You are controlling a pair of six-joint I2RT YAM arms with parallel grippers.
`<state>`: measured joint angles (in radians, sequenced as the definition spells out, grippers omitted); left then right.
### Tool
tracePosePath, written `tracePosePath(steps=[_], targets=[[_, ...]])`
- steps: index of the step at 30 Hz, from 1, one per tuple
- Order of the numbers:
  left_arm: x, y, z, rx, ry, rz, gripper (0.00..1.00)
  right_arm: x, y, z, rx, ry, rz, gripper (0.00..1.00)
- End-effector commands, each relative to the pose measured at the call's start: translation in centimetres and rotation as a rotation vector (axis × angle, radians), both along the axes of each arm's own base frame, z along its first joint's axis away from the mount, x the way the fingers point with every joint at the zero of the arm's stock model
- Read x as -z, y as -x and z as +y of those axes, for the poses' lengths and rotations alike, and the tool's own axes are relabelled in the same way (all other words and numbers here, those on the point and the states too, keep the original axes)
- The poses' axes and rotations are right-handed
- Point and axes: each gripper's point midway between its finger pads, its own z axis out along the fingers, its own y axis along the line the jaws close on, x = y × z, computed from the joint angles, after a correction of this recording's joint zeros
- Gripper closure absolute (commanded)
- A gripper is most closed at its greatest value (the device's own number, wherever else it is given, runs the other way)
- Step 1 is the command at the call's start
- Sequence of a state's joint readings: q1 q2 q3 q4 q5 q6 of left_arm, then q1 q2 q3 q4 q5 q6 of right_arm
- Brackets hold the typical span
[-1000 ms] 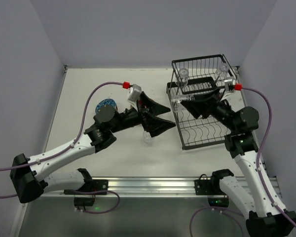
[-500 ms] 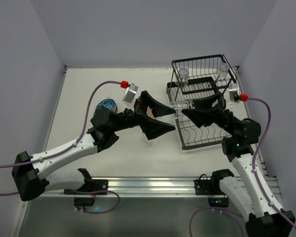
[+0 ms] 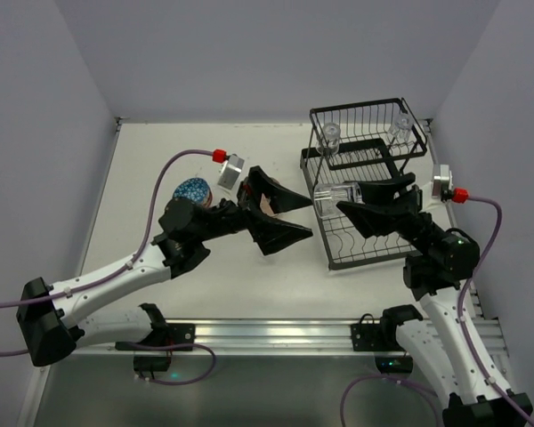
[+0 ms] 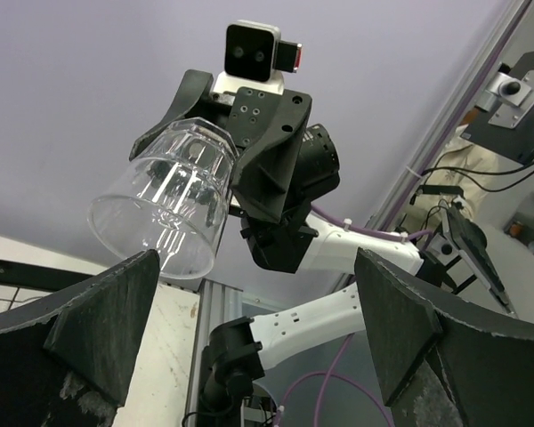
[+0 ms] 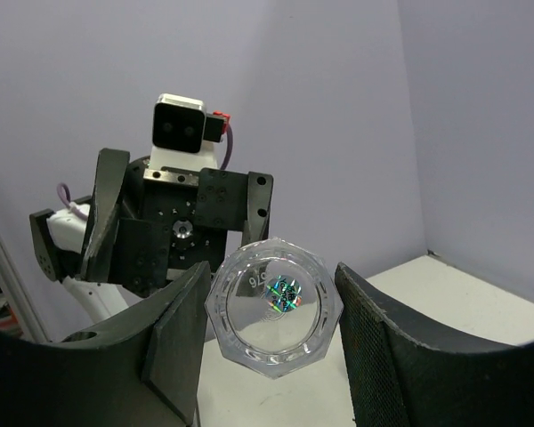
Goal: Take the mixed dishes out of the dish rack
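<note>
Right wrist: faceted clear glass cup (image 5: 277, 308)

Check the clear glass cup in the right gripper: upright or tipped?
Tipped sideways. The clear glass cup lies horizontal in the right gripper, base facing the right wrist camera, mouth toward the left gripper.

Glass cups (image 3: 332, 136): three seen. Two sit in the upper basket of the dish rack (image 3: 360, 240), and one glass cup (image 5: 277, 307) is in the right gripper (image 3: 354, 197). Blue speckled bowl (image 3: 193, 189): one. Dish rack: one, with two tiers. Grippers: two, counting the left gripper (image 3: 309, 213). Arms: two.
</note>
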<state>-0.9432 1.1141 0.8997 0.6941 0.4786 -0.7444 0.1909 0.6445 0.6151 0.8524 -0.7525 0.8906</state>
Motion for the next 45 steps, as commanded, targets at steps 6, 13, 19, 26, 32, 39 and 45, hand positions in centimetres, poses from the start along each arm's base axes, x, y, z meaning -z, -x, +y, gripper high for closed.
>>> tracePosePath(steps=[6,13,19,26,32,39,45], targets=[[-1.7,1.3,-0.8,0.093,0.055,-0.027,0.24,-0.9,0.9,0.4,-0.064,-0.015,-0.072,1.00],[-2.2,1.5,-1.2,0.121,0.089,-0.027,0.61,-0.1,1.5,0.9,-0.128,-0.005,-0.099,1.00],[-2.1,1.0,-1.7,0.113,0.094,-0.019,0.91,0.7,1.9,1.0,-0.157,-0.001,-0.098,1.00],[-1.9,0.1,-1.9,0.070,0.105,-0.014,1.00,2.0,2.0,1.2,-0.171,0.009,-0.088,1.00],[0.0,-2.8,-1.5,-0.127,-0.013,0.007,1.00,4.6,-1.2,1.0,-0.074,0.056,0.067,0.01],[7.3,-7.4,2.7,-0.486,-0.398,0.121,1.00,8.4,-7.8,-5.2,0.503,0.133,0.321,0.01],[17.9,-12.5,13.7,-0.950,-1.110,0.311,1.00,11.2,-8.3,-9.4,0.754,0.282,0.538,0.01]])
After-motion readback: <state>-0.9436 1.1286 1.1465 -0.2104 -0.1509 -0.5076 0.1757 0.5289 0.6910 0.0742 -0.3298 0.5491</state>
